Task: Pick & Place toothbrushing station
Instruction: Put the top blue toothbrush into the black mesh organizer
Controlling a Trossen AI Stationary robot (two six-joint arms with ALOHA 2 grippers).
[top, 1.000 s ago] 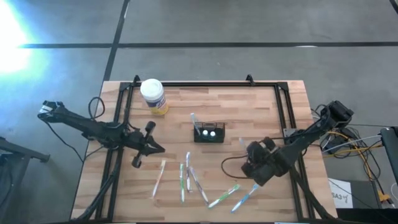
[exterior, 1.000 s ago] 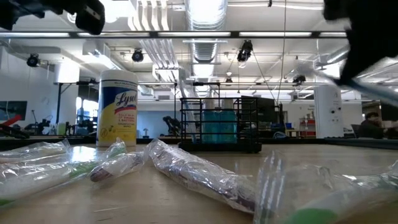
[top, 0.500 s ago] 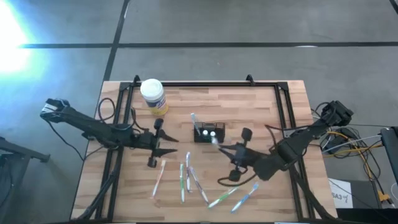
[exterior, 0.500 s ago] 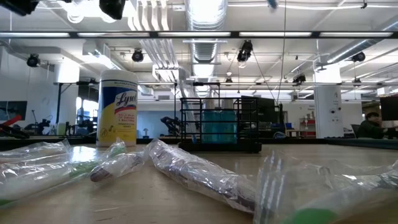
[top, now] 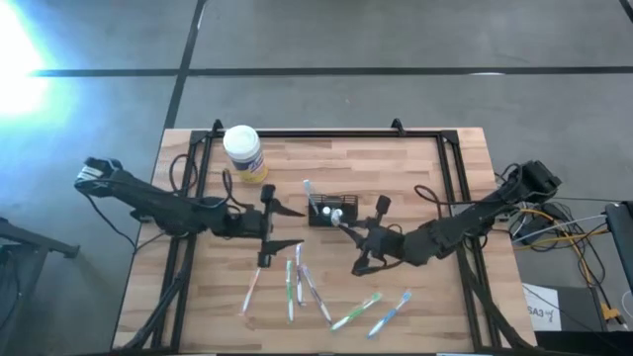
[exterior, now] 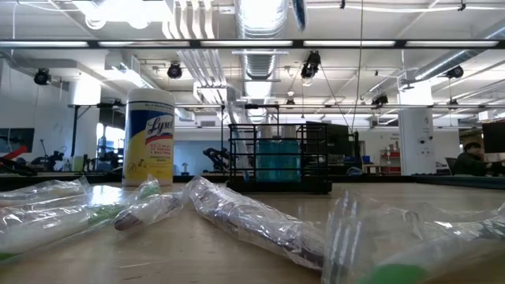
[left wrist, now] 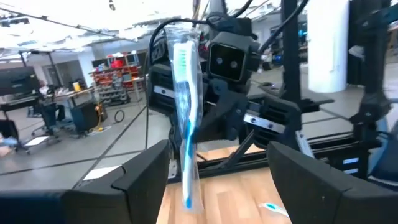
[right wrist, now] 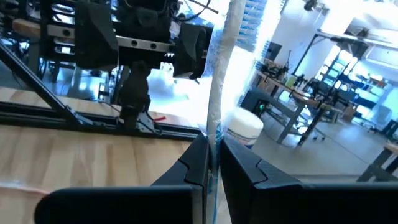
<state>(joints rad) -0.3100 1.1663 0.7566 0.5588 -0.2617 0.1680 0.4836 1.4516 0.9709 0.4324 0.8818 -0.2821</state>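
Note:
The toothbrushing station (top: 331, 211), a small black mesh box, stands mid-table on its base; the low view shows the station (exterior: 278, 158) too. Just right of it my right gripper (top: 348, 230) is shut on a toothbrush (right wrist: 219, 93) in a clear wrapper; in the left wrist view this toothbrush (left wrist: 186, 112) stands bristles up. My left gripper (top: 294, 228) hovers left of the box, open and holding nothing, and its wrist view shows the gripper (left wrist: 217, 155) facing the toothbrush. Several wrapped toothbrushes (top: 297, 282) lie flat on the near part of the table. My right gripper pinches the wrapped toothbrush's handle (right wrist: 213, 134) between its two fingers, below the middle of its length. The fingers lie level, coming from the table's right side, across the brush. The brush stands about upright, head up, clear of the table.
A round white-lidded wipes jar (top: 244, 153) with a yellow label stands at the far left of the table. Black frame rails (top: 326, 133) run along the table's far, left and right edges. Two more wrapped toothbrushes (top: 376, 311) lie near the front right.
My left gripper has risen, gone toward the table's right edge up to the box, and opened wide. My right gripper has lifted with the toothbrush, gone left and toward the far edge to the box, and tipped from pointing down to level, bringing the brush upright.

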